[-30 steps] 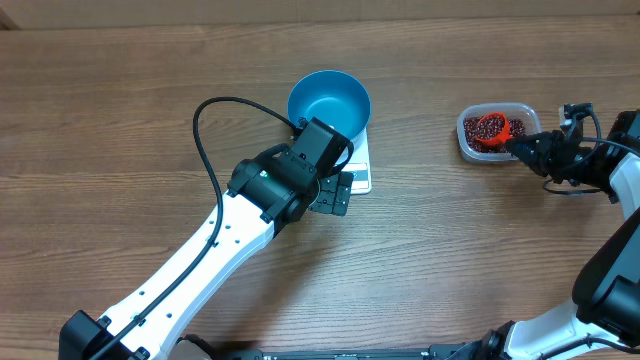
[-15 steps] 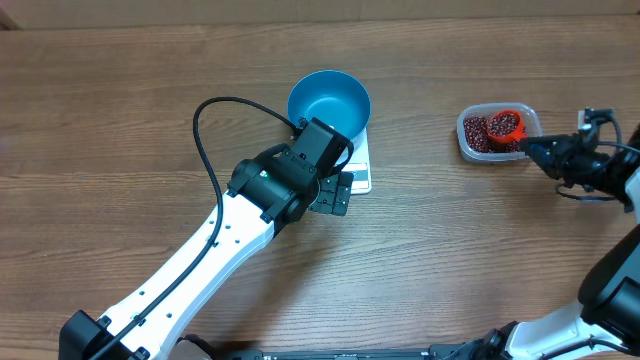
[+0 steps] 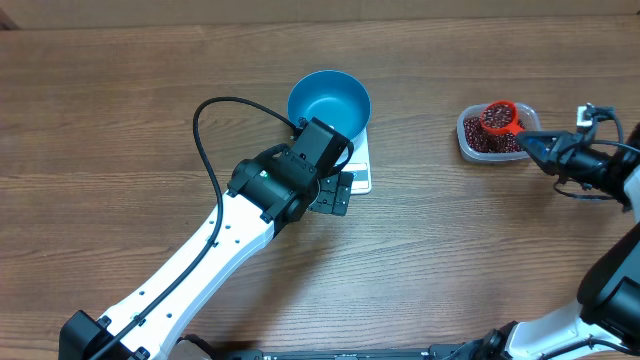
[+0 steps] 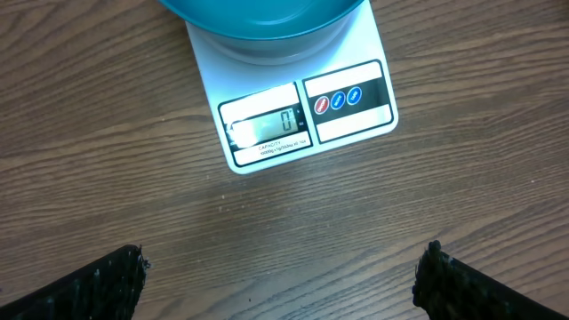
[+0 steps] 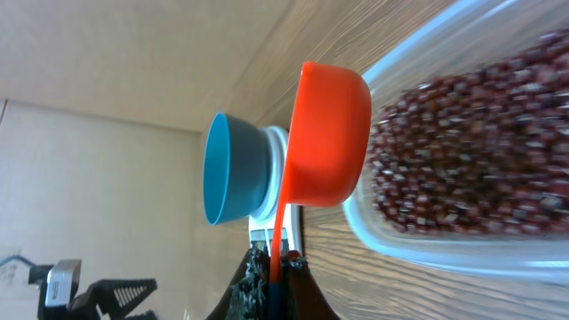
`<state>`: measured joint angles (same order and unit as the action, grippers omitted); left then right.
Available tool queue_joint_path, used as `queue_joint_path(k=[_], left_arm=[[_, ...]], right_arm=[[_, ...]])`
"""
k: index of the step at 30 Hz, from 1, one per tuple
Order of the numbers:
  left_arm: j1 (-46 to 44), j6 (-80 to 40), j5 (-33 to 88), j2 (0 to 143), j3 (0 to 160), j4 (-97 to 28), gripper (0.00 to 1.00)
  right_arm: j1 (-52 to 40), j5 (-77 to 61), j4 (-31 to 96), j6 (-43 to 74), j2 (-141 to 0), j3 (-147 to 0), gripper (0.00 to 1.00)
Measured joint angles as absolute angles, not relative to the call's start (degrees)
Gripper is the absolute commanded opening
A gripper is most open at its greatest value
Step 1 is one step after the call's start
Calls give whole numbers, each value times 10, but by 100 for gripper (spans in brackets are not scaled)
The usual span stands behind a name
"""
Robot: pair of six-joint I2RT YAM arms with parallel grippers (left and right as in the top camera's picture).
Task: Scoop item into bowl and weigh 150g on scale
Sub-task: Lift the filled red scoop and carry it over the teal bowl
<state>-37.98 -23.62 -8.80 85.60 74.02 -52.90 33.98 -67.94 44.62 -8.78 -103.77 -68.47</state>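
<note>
Wood-grain table (image 3: 120, 120) shows in every view. The blue bowl (image 3: 329, 102) sits on the white scale (image 4: 302, 107) in the upper middle of the overhead frame, and the display (image 4: 267, 124) shows zero, so the bowl seems to be tared and empty.

At the upper right, the clear tub (image 3: 466, 148) holds the beans (image 3: 480, 142). The right gripper (image 5: 271, 267) is clamped tight on the thin handle of the orange scoop (image 3: 497, 118), which hangs over the tub's upper edge. From above, its cup looks dark with beans.

The left gripper (image 3: 335, 192) has its fingers (image 4: 107, 284) spread wide and holds nothing. It hovers just below the scale.

The step in hand looks like carrying a scoopful to the bowl. To do it well:
- Keep the cup level and lift it clear of the tub wall before moving left across the bare table.
- Tip it only once it is over the middle of the bowl.
- Pour slowly, so that later scoops can be trimmed to the target.
- Let neither the scoop nor the left arm press on the bowl or scale, or the reading will be false.
</note>
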Motion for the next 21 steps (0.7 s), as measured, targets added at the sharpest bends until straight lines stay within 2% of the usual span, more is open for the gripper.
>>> queue_joint_path(k=[13,21], left_arm=[[-380,-236,-88,856,740,-529,100],[-380,-236,-88,856,740,-529,99]], right_arm=[[168,-676,423,-64,-982,-731,4],[49,-636,303,13,-978,-753,4]])
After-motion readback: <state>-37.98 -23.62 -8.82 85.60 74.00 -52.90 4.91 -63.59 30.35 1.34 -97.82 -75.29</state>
